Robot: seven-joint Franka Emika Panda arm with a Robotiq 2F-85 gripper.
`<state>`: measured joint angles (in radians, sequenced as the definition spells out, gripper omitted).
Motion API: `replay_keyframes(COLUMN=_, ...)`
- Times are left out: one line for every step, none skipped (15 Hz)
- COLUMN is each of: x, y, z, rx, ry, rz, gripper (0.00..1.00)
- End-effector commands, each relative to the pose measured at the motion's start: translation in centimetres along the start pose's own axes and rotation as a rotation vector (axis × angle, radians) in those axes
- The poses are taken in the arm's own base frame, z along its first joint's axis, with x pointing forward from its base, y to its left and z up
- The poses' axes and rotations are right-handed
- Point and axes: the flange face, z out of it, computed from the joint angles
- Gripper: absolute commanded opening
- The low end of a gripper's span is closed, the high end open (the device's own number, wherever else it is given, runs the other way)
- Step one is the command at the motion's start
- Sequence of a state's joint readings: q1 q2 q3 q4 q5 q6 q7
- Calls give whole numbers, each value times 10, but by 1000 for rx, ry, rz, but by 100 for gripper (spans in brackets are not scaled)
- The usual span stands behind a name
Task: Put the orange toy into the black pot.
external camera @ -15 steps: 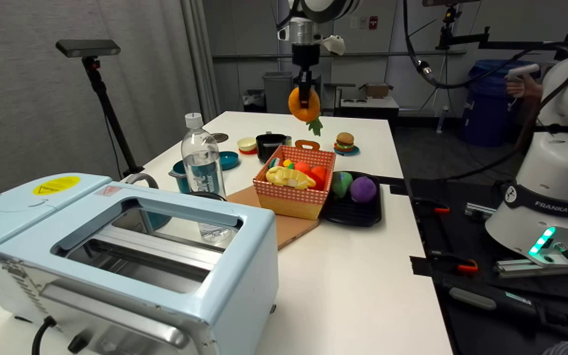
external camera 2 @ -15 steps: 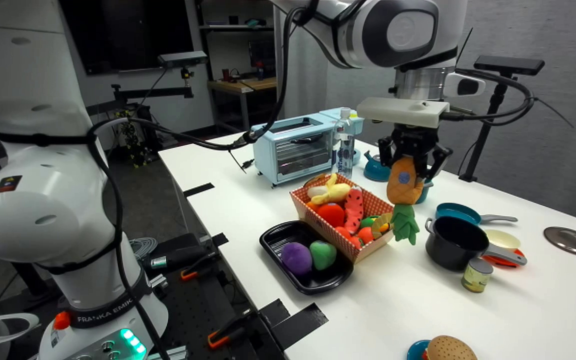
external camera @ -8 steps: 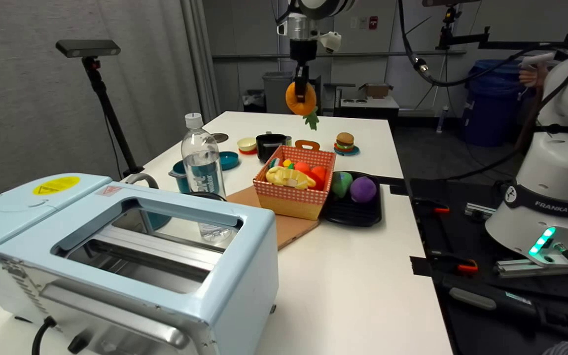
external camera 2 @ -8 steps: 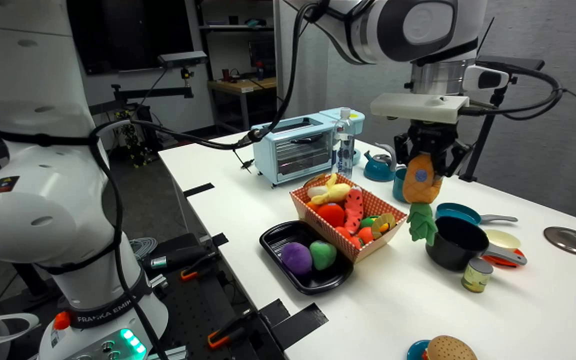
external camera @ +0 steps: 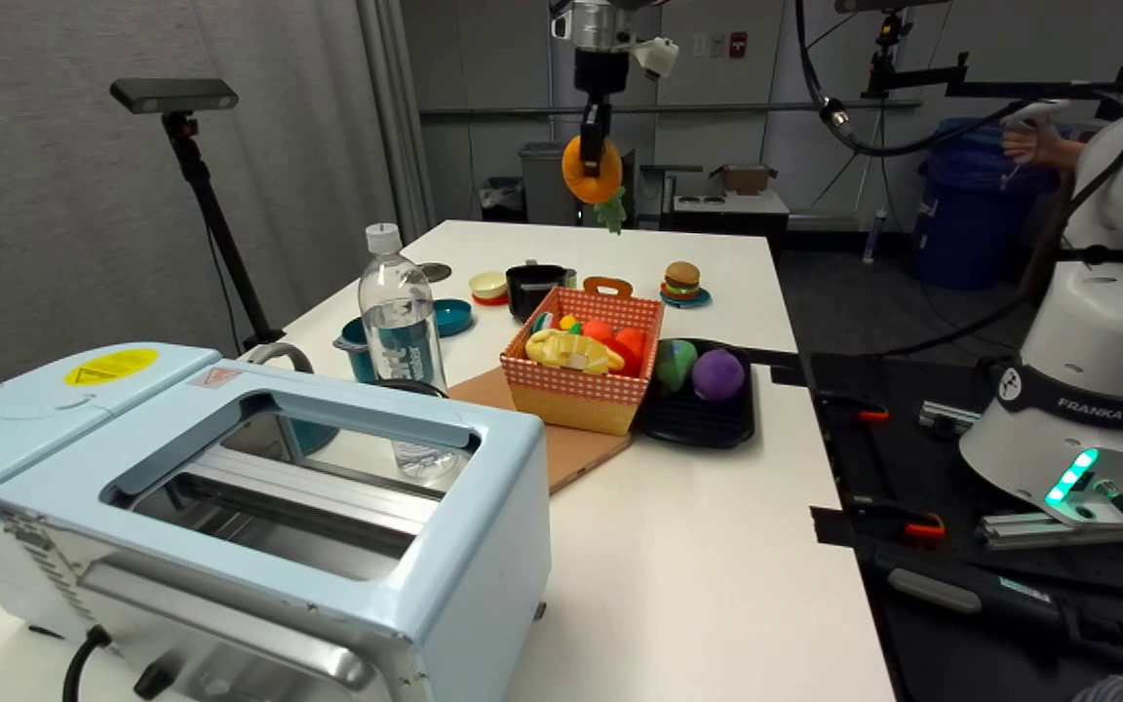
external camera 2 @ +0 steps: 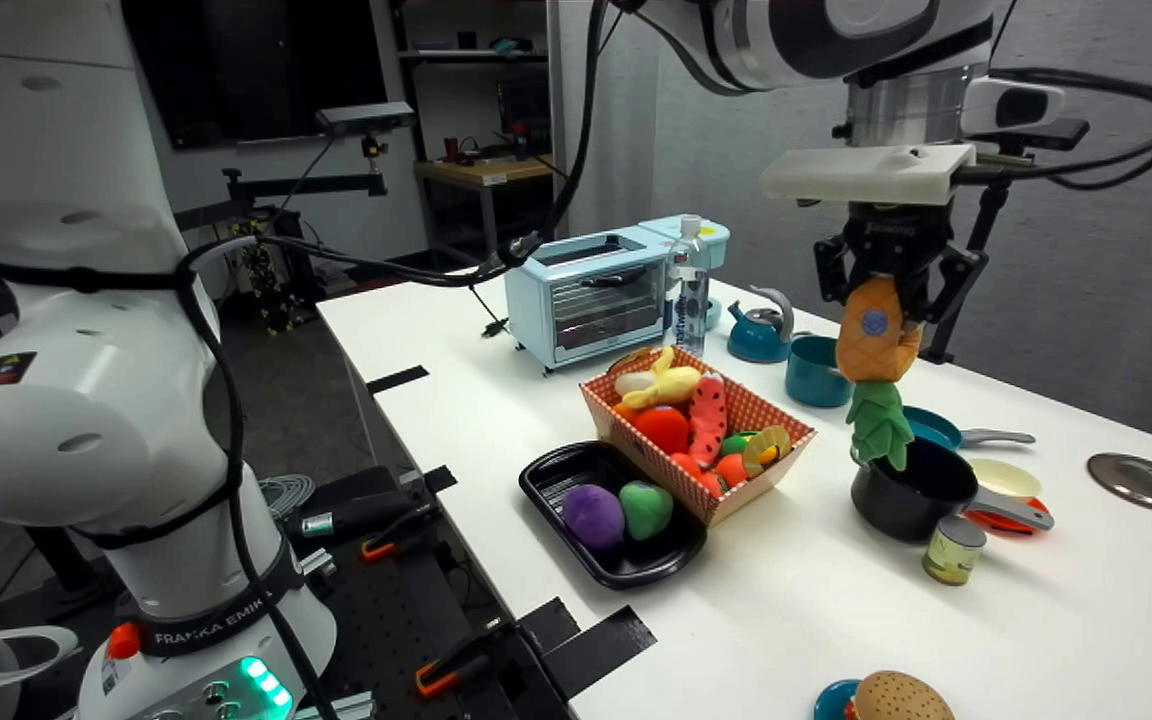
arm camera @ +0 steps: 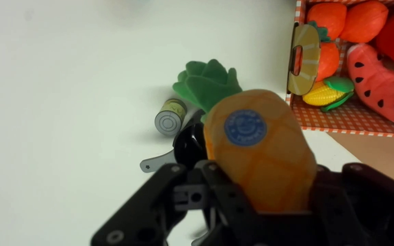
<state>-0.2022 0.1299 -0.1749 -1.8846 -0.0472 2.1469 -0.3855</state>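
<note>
Pale-blue oven (external camera 2: 591,290) stands at L on the white table (external camera 2: 776,600) in an exterior view; nearer the camera, the tray (external camera 2: 591,472) w/ purple toy (external camera 2: 593,517) & green toy (external camera 2: 646,510) in it. Next R, the bottle (external camera 2: 689,290), upright just beside the oven, & the basket (external camera 2: 754,488), just beside the tray, holding toy food. All unmoved vs. 1 s ago. Then the kettle (external camera 2: 761,338), its handle now clear of the jaws, & the teal pot (external camera 2: 814,370), mostly hidden behind the orange toy (external camera 2: 871,330) 1 s ago, nearly all in sight now.

Orange toy, a soft pineapple, hangs in mid-air, leaves down. Jaws clamped round its body, same as before; wrist view agrees. Arm (external camera 2: 901,105) & toy have gone R in this view since 1 s ago, & the toy is a bit higher in both exterior views. Leaf tips showed L of the black pot (external camera 2: 901,515) then; now they overlap its L rim in this view. Can't tell if they're directly over it. In wrist view the toy hides part of the black pot.

Black pot itself hasn't moved, grey handle pointing R. Teal pan (external camera 2: 936,430), behind it, now partly covered by the leaves. Can (external camera 2: 955,552), just beside the pot: no chg. Farther R, the bowl (external camera 2: 1004,478), then the lid (external camera 2: 1146,483) flat on the table, both as they were.
</note>
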Motion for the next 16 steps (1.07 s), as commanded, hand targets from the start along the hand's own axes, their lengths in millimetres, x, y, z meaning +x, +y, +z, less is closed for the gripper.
replay_keyframes(x=10, y=9, z=-15, rx=16, ry=5, rz=36, gripper=6)
replay_keyframes(x=14, y=10, z=-16, rx=11, ry=5, rz=39, gripper=6)
replay_keyframes(x=17, y=11, z=-16, rx=11, ry=3, rz=41, gripper=6)
replay_keyframes(x=21, y=12, z=-14, rx=13, ry=-1, rz=42, gripper=6)
replay_keyframes(x=26, y=12, z=-12, rx=10, ry=-4, rz=42, gripper=6)
replay_keyframes(x=30, y=13, z=-9, rx=7, ry=-6, rz=43, gripper=6)
replay_keyframes(x=35, y=13, z=-6, rx=3, ry=-11, rz=43, gripper=6)
replay_keyframes(x=39, y=14, z=-2, rx=2, ry=-14, rz=44, gripper=6)
replay_keyframes(x=44, y=15, z=3, rx=3, ry=-19, rz=46, gripper=6)
replay_keyframes(x=48, y=15, z=6, rx=3, ry=-24, rz=46, gripper=6)
replay_keyframes(x=52, y=16, z=10, rx=2, ry=-29, rz=48, gripper=6)
replay_keyframes(x=57, y=16, z=14, rx=1, ry=-34, rz=50, gripper=6)
replay_keyframes(x=61, y=17, z=16, rx=0, ry=-36, rz=53, gripper=6)
replay_keyframes(x=64, y=17, z=18, rx=0, ry=-38, rz=56, gripper=6)
replay_keyframes(x=68, y=17, z=20, rx=-1, ry=-42, rz=58, gripper=6)
replay_keyframes(x=71, y=18, z=21, rx=-3, ry=-44, rz=60, gripper=6)
